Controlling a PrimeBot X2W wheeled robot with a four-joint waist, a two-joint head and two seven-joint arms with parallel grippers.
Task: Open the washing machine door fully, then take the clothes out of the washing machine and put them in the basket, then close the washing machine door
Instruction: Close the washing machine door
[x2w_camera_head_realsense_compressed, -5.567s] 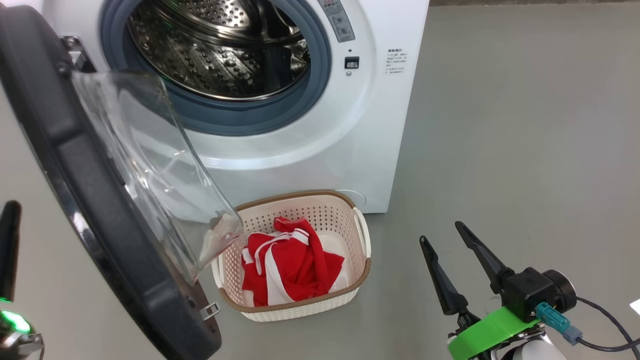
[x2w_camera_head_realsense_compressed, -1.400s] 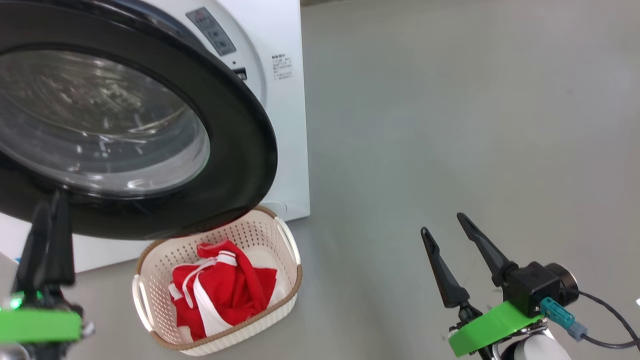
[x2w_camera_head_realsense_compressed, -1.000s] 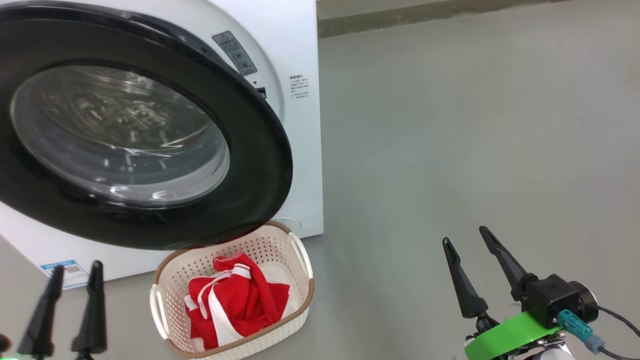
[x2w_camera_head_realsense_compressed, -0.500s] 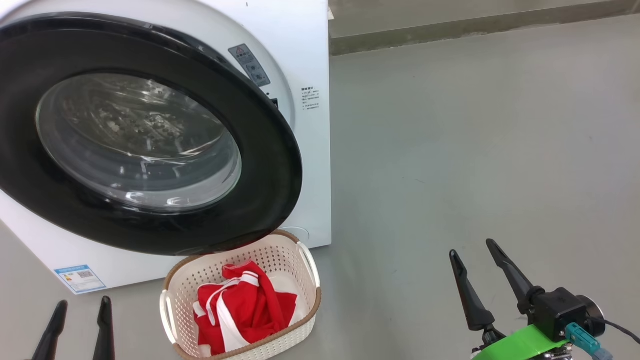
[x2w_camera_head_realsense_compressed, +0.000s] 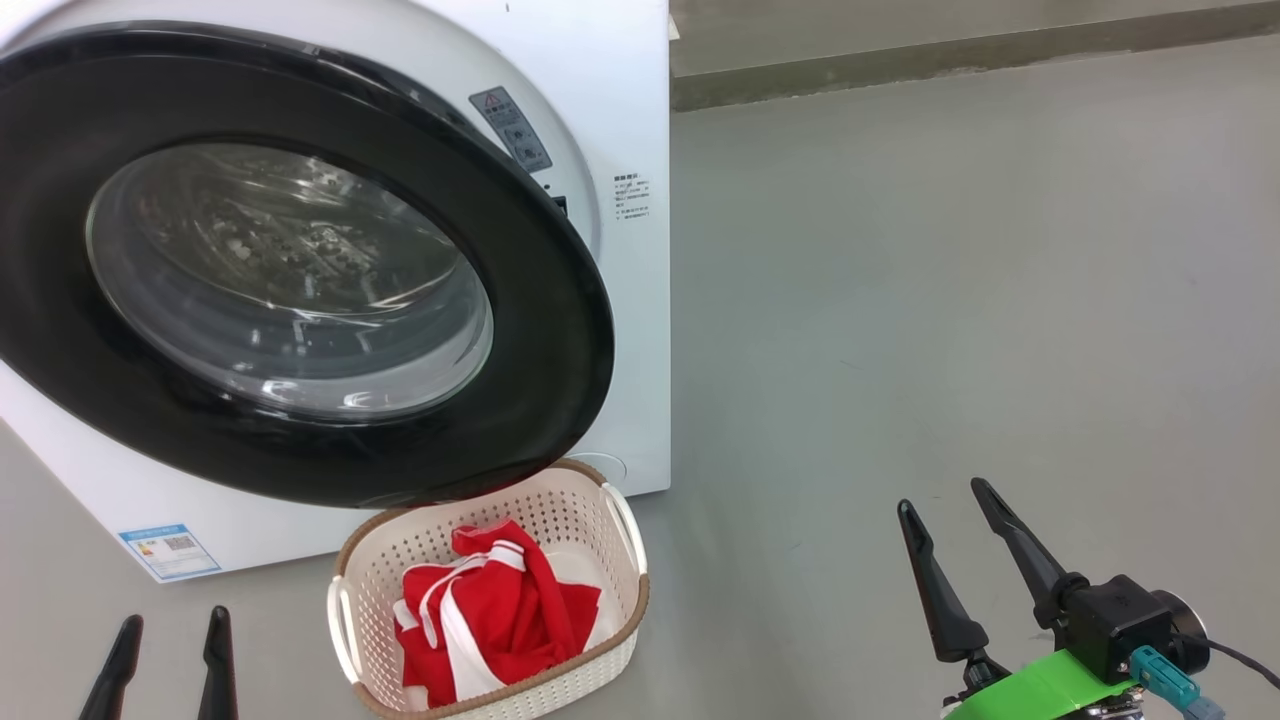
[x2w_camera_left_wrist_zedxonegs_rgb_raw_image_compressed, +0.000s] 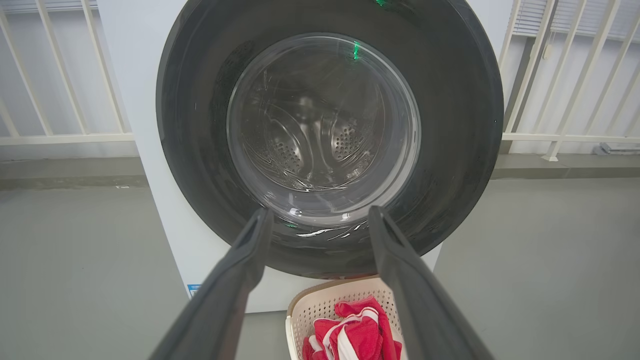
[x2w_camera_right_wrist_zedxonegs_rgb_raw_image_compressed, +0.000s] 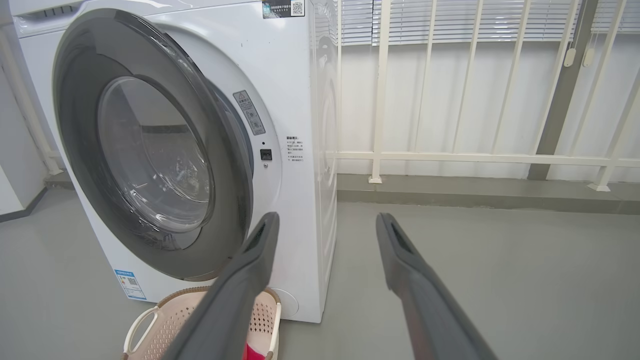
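The washing machine (x2w_camera_head_realsense_compressed: 600, 80) stands white at the left. The washing machine door (x2w_camera_head_realsense_compressed: 540, 330), black-rimmed with a clear bowl window, is swung almost against the front, and in the right wrist view its free edge (x2w_camera_right_wrist_zedxonegs_rgb_raw_image_compressed: 240, 165) stands slightly off the machine. Below the door sits the basket (x2w_camera_head_realsense_compressed: 575, 515) with the red and white clothes (x2w_camera_head_realsense_compressed: 495, 625) inside. My left gripper (x2w_camera_head_realsense_compressed: 174, 622) is open and empty at the lower left, facing the door (x2w_camera_left_wrist_zedxonegs_rgb_raw_image_compressed: 450, 125) from a distance (x2w_camera_left_wrist_zedxonegs_rgb_raw_image_compressed: 320, 212). My right gripper (x2w_camera_head_realsense_compressed: 942, 497) is open and empty over the bare floor (x2w_camera_right_wrist_zedxonegs_rgb_raw_image_compressed: 327, 217).
Grey floor (x2w_camera_head_realsense_compressed: 950, 300) stretches to the right of the machine. A low kerb (x2w_camera_head_realsense_compressed: 950, 60) runs along the back, with a white railing (x2w_camera_right_wrist_zedxonegs_rgb_raw_image_compressed: 450, 157) above it. A small blue label (x2w_camera_head_realsense_compressed: 168, 550) sits low on the machine's front.
The door, wide open several seconds ago, is now swung to. Over the last second the camera shifted slightly and my left gripper stayed at the picture's bottom edge. Before that my left gripper opened; the right one stayed open.
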